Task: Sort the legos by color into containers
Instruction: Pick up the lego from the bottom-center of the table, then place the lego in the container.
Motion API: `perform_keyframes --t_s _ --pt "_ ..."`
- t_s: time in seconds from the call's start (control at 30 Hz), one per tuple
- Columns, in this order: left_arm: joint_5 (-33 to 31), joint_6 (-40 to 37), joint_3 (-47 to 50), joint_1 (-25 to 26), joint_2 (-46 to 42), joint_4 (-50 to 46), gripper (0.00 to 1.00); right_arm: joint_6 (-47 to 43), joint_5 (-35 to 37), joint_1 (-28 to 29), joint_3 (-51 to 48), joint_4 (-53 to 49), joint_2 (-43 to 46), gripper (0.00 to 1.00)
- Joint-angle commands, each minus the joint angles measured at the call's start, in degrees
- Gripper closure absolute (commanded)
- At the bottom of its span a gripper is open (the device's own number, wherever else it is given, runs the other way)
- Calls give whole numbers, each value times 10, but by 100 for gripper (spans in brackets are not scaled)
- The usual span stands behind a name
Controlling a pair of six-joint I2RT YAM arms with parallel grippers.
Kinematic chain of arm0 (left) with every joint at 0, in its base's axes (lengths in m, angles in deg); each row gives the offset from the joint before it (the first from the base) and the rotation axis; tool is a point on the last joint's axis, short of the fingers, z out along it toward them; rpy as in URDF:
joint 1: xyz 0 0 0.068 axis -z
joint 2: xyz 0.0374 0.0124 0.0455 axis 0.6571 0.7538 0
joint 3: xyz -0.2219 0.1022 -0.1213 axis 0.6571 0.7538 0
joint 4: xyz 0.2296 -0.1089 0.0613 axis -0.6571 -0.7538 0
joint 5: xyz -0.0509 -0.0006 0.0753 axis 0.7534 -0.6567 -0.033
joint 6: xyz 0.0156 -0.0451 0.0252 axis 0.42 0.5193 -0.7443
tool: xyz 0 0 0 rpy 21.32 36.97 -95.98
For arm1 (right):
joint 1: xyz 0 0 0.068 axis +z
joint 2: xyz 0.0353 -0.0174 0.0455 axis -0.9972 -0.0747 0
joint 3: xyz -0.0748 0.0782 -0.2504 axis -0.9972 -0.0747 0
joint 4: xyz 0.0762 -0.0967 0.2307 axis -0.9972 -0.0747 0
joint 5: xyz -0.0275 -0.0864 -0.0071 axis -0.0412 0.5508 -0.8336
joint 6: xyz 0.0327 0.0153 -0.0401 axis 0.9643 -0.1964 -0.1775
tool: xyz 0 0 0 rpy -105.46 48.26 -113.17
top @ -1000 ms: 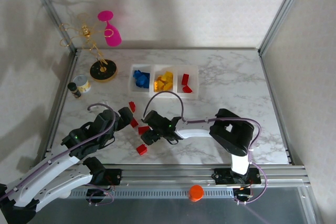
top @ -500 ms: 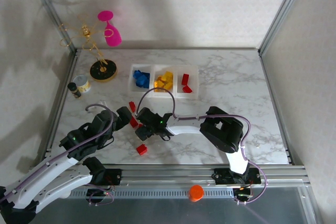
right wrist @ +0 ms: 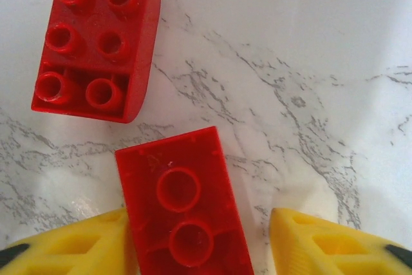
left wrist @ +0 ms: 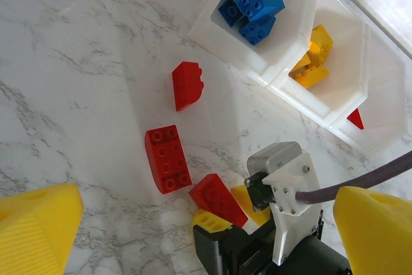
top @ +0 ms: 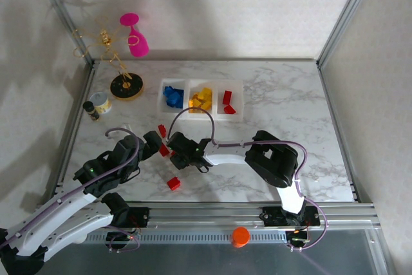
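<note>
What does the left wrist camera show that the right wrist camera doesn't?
Left wrist: the containers holding blue legos and yellow legos, plus a third loose red lego. Right wrist: the hollow underside of the red lego at the right gripper, one finger touching it, the other apart. Both: that lego and the oblong studded red lego beside it.

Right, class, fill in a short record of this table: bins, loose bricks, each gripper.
bins: three joined, holding blue bricks, yellow bricks and red bricks separately
loose bricks: red, lying on the table
left gripper: open, holding nothing
right gripper: open, jaws astride one red brick, gap on one side
</note>
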Motion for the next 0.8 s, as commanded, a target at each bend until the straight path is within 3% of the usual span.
perform_keyframes --t_s 0.0,0.33,0.5,0.77 --pt "0 10 -1 -6 -2 3 0 6 -15 1 4 -15 3 52" --pt "28 5 2 -7 9 26 0 47 -11 -7 -67 12 88 69" --pt "71 -11 -5 -7 27 58 0 84 -7 -24 -112 8 163 73" --pt "120 -42 -9 -7 70 127 0 131 39 -124 -125 -55 266 74"
